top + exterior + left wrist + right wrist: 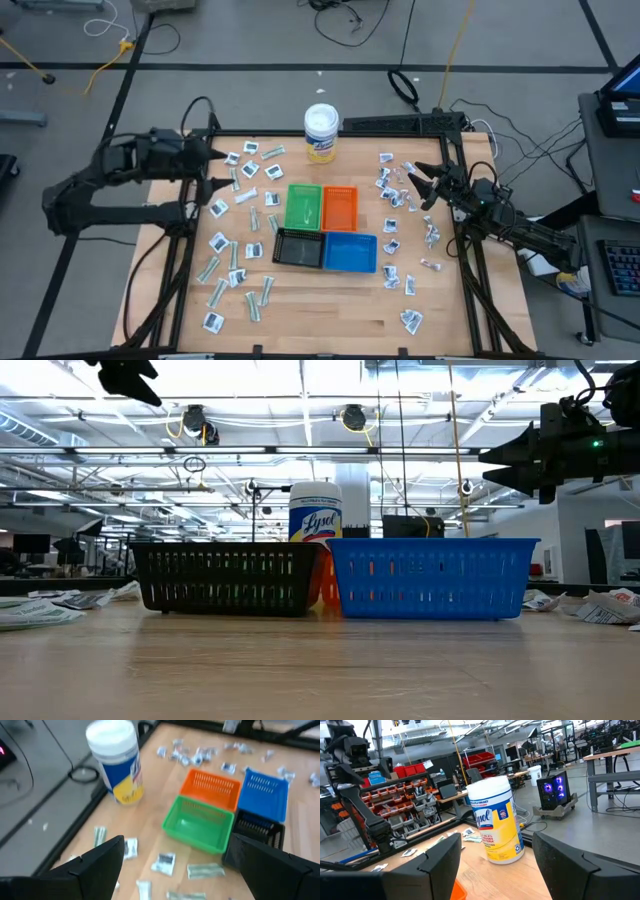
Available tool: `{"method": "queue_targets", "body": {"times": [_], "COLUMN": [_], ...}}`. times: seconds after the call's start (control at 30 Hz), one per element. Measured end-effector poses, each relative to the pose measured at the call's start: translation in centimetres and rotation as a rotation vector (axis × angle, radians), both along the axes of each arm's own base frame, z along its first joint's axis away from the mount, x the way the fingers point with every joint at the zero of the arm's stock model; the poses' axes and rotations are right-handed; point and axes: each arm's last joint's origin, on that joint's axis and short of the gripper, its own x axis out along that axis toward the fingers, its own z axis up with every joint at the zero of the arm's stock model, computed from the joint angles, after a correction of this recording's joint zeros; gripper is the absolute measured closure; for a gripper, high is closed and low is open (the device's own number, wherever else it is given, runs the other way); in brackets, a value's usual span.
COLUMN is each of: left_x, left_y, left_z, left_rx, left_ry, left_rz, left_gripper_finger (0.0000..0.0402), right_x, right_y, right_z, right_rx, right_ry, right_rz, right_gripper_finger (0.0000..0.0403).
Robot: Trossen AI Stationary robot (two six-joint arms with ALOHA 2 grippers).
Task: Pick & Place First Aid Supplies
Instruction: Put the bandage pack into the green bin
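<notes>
- Packets in the high view lie scattered on the tabletop at nine and three o'clock of the trays, which look empty; nothing sorted yet.
- Low view: black tray and blue tray show no packets inside.
- Left wrist view: left hand fingers apart, empty, above packets.
- Right wrist view: right hand fingers apart, empty, facing the tub.

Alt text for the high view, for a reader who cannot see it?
Four empty trays sit mid-table, first aid packets scattered either side, a white-lidded tub behind. The left claw and right claw hover open at the sides, holding nothing.
</notes>
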Motion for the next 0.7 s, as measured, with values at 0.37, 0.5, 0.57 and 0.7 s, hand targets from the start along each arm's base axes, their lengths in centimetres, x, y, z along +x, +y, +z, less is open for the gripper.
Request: {"method": "queue_targets", "body": {"times": [0.37,0.5,0.57,0.7], "left_x": [3.0,4.0,4.4,5.1], "left_y": [1.0,1.2,1.2,1.0], "left_z": [0.8,0.8,0.7,0.5], "left_rx": [-0.148,-0.276,-0.366,-0.519], "left_ry": [0.248,0.301,0.315,0.33], "left_rz": [0.057,0.109,0.123,0.101], "left_gripper_finger": [0.0036,0.0036,0.0036,0.0036], "right_x": [0.0,0.0,0.0,0.0], "right_y": [0.0,0.0,0.0,0.0], "right_z": [0.0,0.0,0.0,0.0], "right_rx": [0.0,0.0,0.0,0.0], "right_ry": [0.0,0.0,0.0,0.0], "right_rz": [0.0,0.0,0.0,0.001], "right_gripper_finger": [0.0161,0.0161,0.016,0.016]}}
